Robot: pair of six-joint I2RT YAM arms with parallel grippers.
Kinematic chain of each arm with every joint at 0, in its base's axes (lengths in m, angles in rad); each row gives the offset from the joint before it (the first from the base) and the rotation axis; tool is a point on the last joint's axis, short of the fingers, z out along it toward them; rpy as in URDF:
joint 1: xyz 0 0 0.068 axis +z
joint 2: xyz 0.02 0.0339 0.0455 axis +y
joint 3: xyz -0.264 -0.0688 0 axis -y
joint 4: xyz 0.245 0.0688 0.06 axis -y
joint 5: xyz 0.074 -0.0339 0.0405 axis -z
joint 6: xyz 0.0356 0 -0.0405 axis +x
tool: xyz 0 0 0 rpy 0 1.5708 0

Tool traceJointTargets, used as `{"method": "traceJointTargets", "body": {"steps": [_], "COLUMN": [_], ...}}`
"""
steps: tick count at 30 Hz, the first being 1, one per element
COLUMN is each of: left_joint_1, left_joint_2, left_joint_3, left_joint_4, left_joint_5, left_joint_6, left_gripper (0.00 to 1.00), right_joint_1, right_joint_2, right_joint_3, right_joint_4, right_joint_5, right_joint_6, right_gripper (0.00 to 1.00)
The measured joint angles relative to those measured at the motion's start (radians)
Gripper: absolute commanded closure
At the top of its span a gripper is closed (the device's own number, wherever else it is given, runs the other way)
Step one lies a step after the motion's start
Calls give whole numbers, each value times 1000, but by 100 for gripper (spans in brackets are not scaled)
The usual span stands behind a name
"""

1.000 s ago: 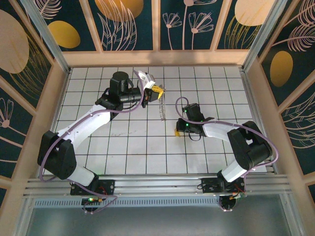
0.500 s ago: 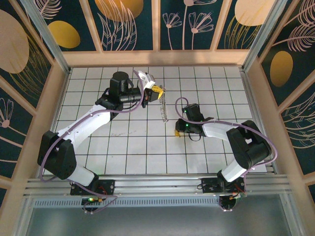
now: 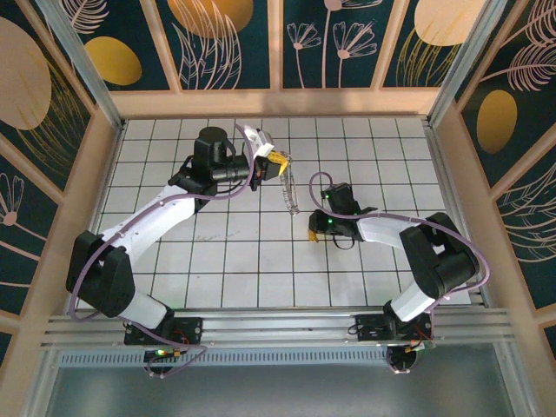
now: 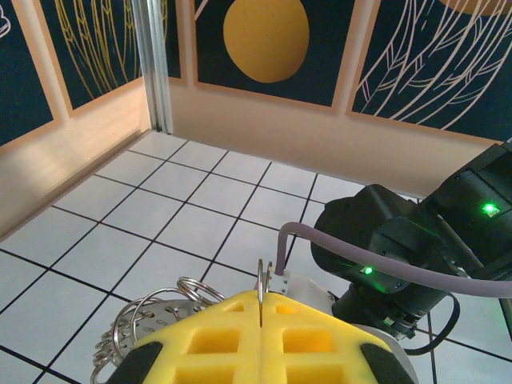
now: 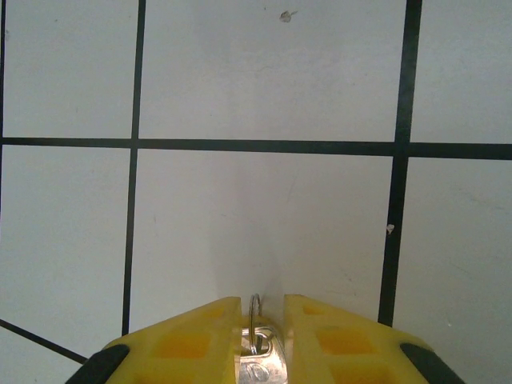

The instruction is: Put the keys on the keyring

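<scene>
My left gripper (image 4: 262, 310) (image 3: 278, 162) is held above the tiled floor, its yellow fingers shut on a thin silver ring standing edge-on. That ring belongs to the keyring (image 4: 152, 316), a floppy bunch of linked silver rings and a perforated metal piece. In the top view the keyring (image 3: 290, 196) hangs as a whitish strip below the left gripper. My right gripper (image 5: 262, 308) (image 3: 313, 233) points down at the floor with its jaws slightly apart. Between them lies a silver key head (image 5: 264, 364) with a small ring (image 5: 255, 320) through it. The key's blade is hidden.
The white tiled floor (image 3: 226, 261) is walled by wooden panels on three sides. The right arm's black wrist (image 4: 400, 248), with green lights and a grey cable, sits close in front of the left gripper. Open tiles lie to the left and front.
The right gripper's jaws have parted a little around the key head. The hanging keyring has swung slightly to the right. Both arms stay nearly where they were.
</scene>
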State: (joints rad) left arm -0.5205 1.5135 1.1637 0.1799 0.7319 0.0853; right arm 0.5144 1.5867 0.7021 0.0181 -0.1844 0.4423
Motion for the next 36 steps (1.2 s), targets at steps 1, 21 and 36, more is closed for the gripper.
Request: {"method": "traceJointTargets", "body": {"steps": [1,21,36], "left_joint_1": [0,0,0], "left_joint_2": [0,0,0], "left_joint_3": [0,-1,-1], "left_joint_4": [0,0,0], "left_joint_5": [0,0,0], "left_joint_6": [0,0,0], "left_gripper": [100,100,100], "right_joint_1": [0,21,9], "right_joint_2": [0,7,-77], "right_joint_3": [0,0,1], "right_joint_4": [0,-14,-33], "right_joint_5": [0,27,16], "right_joint_6": [0,-19,-26], "right_gripper": [79,87,100]}}
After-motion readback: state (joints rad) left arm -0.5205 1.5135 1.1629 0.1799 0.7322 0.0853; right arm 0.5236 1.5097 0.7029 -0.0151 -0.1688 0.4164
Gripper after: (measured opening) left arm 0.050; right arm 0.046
